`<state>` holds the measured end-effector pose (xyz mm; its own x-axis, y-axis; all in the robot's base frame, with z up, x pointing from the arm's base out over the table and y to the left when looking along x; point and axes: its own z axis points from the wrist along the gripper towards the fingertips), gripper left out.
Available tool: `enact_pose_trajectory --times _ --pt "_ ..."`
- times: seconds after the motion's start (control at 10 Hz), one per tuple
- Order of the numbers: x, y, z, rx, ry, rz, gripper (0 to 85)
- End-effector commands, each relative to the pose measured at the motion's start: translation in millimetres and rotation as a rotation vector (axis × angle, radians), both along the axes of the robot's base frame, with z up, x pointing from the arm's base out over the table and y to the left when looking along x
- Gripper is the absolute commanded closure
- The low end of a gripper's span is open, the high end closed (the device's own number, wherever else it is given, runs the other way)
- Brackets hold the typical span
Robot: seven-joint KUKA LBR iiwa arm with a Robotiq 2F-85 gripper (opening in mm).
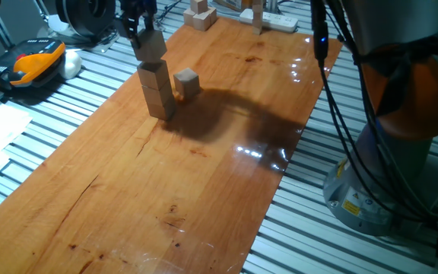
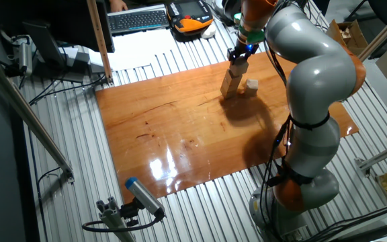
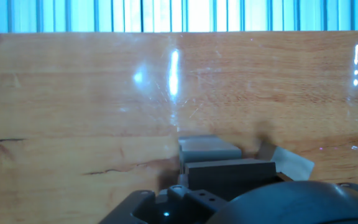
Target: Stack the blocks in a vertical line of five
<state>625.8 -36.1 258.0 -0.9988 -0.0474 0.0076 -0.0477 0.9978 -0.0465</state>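
Gripper (image 1: 144,32) pinching the top block (image 1: 152,46) over a stack on a glossy wooden board.

In one fixed view, the fingers are clamping that tilted block just above the stack (image 1: 157,90); a loose block (image 1: 186,82) is sitting just beside it, more blocks (image 1: 201,15) and a white power strip (image 1: 271,21) are lying at the far end, and the board (image 1: 204,175) is resting on a ribbed metal table (image 1: 44,129). In the other fixed view, the arm (image 2: 308,101) is bending over the stack (image 2: 232,81), with a keyboard (image 2: 138,19) lying beyond. In the hand view, the board (image 3: 73,93) is glaring with reflected light; blocks (image 3: 207,149) are showing below.
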Motion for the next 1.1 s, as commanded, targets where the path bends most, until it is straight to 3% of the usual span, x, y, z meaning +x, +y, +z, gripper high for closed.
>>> enact_pose_trajectory --times 0.0,0.3,0.6,0.7,1.0 --pt "-0.1 -0.1 -0.1 -0.004 0.005 0.008 85.0" --pt "-1.1 0.2 -0.1 -0.004 0.056 0.013 85.0" --pt "-1.9 1.0 0.2 0.018 -0.060 -0.024 85.0" --pt "-1.8 0.3 0.7 0.006 -0.078 -0.025 85.0" --pt "-2.2 -4.6 -1.0 0.002 -0.082 -0.015 85.0"
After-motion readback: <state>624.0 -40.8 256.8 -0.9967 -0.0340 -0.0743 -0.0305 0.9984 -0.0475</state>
